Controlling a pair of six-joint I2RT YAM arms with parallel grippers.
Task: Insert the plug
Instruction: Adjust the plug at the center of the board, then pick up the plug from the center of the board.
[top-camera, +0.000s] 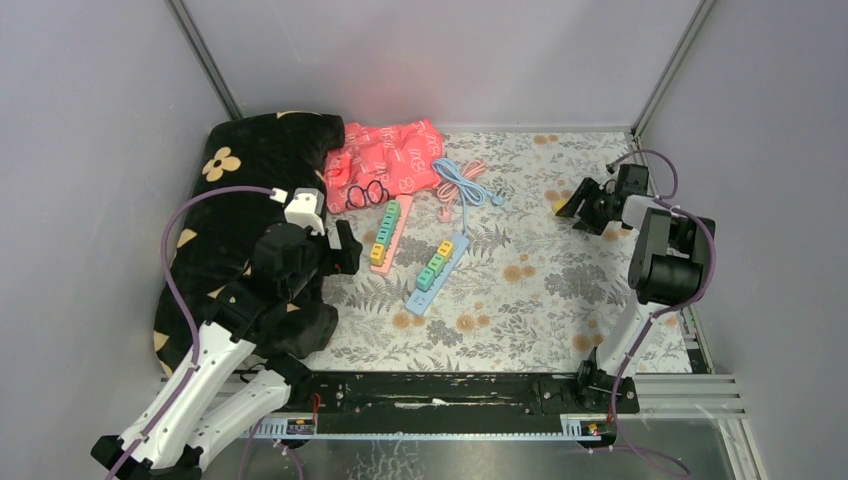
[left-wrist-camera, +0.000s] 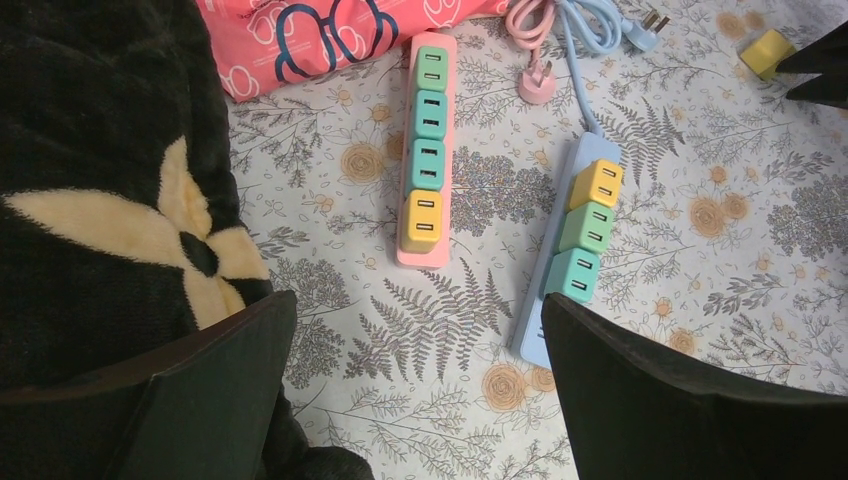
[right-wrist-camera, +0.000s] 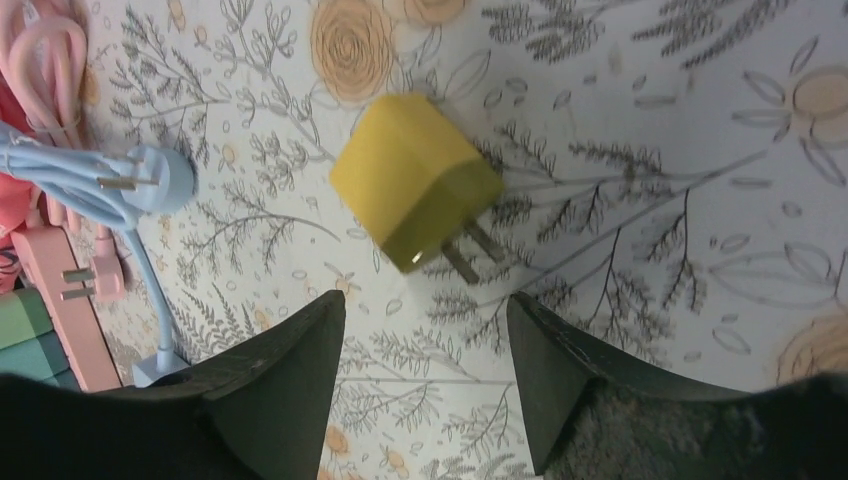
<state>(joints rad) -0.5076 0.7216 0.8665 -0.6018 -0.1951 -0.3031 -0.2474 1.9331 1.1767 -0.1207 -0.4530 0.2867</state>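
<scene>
The right gripper (right-wrist-camera: 425, 308) is hanging with jaws parted, pinching nothing, just short of the yellow plug (right-wrist-camera: 410, 175), a boxy cube lying on the floral cloth (right-wrist-camera: 660, 150), two flat prongs pointing toward the gripper; the left gripper (left-wrist-camera: 420, 325) is gaping wide

I see a mustard-yellow plug (right-wrist-camera: 415, 180) on white cloth (top-camera: 540, 290) printed with grey ferns and orange roses. The pink strip (left-wrist-camera: 425, 260) carries teal and yellow cubes (left-wrist-camera: 430, 115); the pale blue strip (left-wrist-camera: 597, 148) carries yellow, green and teal blocks (left-wrist-camera: 586, 227). The blanket (left-wrist-camera: 100, 150) is black with cream flowers.
</scene>
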